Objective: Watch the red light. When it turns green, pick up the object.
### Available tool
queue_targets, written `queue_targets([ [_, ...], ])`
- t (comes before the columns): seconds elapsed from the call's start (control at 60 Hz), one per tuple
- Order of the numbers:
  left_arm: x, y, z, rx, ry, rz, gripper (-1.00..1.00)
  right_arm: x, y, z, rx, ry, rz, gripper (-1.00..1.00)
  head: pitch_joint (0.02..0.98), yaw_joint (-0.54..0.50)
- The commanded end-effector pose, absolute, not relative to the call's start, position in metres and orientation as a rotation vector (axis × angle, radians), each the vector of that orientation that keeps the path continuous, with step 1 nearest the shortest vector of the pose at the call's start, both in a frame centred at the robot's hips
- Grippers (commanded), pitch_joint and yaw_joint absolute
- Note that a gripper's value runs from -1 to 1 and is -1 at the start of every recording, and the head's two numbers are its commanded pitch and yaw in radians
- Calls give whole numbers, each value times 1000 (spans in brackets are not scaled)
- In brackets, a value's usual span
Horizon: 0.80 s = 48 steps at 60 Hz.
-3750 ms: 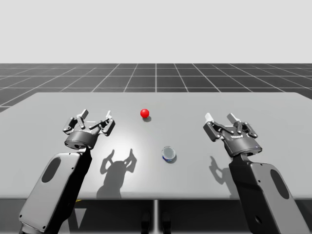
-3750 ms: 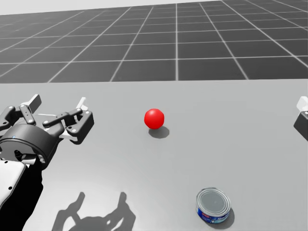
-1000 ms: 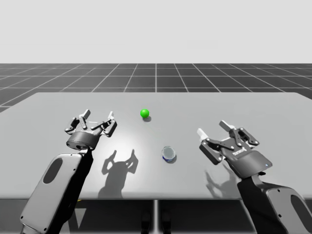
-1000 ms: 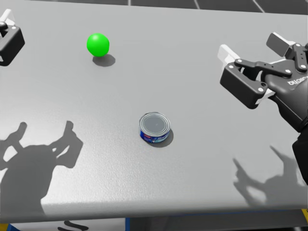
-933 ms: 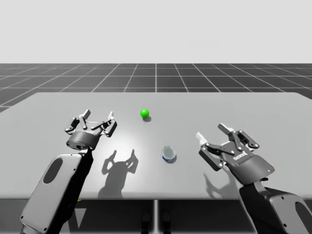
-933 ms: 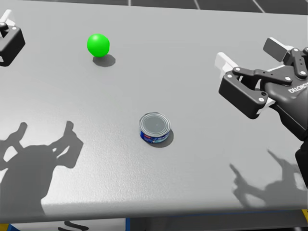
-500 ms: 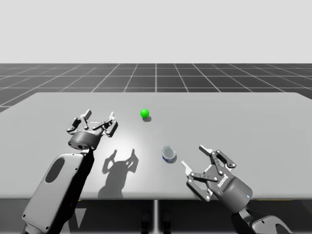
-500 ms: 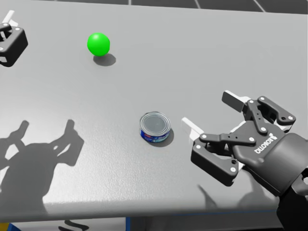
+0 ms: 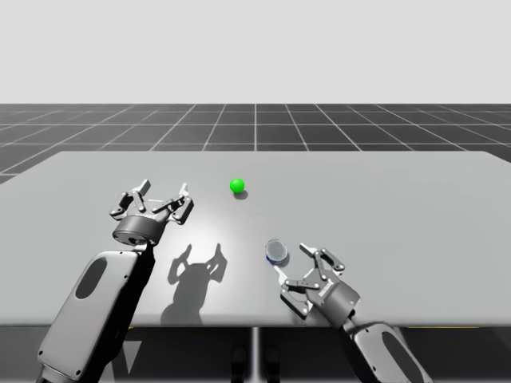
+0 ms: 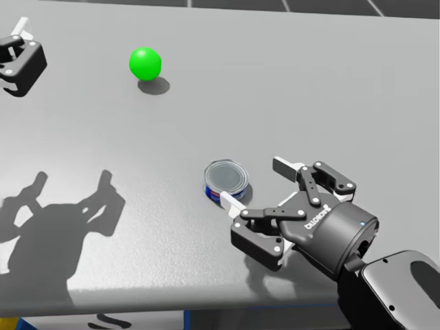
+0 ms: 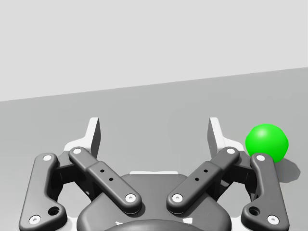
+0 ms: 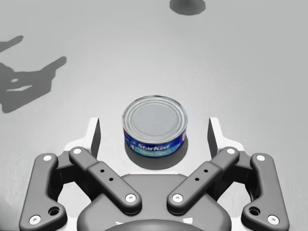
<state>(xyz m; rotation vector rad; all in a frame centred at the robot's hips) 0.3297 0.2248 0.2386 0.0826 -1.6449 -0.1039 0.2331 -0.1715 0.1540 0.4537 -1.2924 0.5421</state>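
At the left of the table (image 9: 415, 207), the robot's left pincer (image 9: 163, 191) hovers spread wide, holding nothing. Near it, toward the middle, the light (image 9: 237, 186) glows green. Closer to the front edge, the low round can (image 9: 277, 252), silver-topped with a blue side, stands upright on the table. The right pincer (image 9: 292, 263) gapes wide around it, and neither finger touches the can.

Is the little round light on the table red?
No, the round light on the table glows green in the high view.
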Motion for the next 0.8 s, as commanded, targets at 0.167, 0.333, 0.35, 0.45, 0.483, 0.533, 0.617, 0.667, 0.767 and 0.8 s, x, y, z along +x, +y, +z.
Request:
queue_targets([
  [0.167, 329, 226, 239, 80, -1646, -100, -1000, 256, -154, 136, 431, -1245, 558, -1000, 864, -88],
  [0.333, 329, 227, 239, 80, -1646, -98, -1000, 265, -144, 128, 409, -1221, 565, -1000, 862, -85],
  [0.35, 329, 227, 239, 80, -1646, -98, -1000, 265, -144, 128, 408, -1219, 566, -1000, 862, -85],
  [0.45, 329, 227, 239, 80, -1646, -98, -1000, 269, -139, 125, 398, -1220, 573, -1000, 860, -83],
  [0.483, 329, 227, 239, 80, -1646, -98, -1000, 270, -138, 124, 397, -1220, 576, -1000, 860, -83],
  [0.533, 329, 227, 239, 80, -1646, -98, -1000, 272, -137, 122, 398, -1215, 577, -1000, 858, -83],
  [0.617, 329, 227, 239, 80, -1646, -98, -1000, 273, -135, 120, 393, -1196, 586, -1000, 857, -82],
  [0.667, 329, 227, 239, 80, -1646, -98, -1000, 273, -134, 120, 388, -1182, 577, -1000, 857, -82],
  [0.767, 328, 227, 240, 80, -1650, -95, -1000, 273, -136, 117, 358, -1192, 597, -1000, 855, -83],
  [0.8, 328, 227, 241, 80, -1651, -95, -1000, 271, -137, 117, 330, -1215, 582, -348, 854, -83],
])
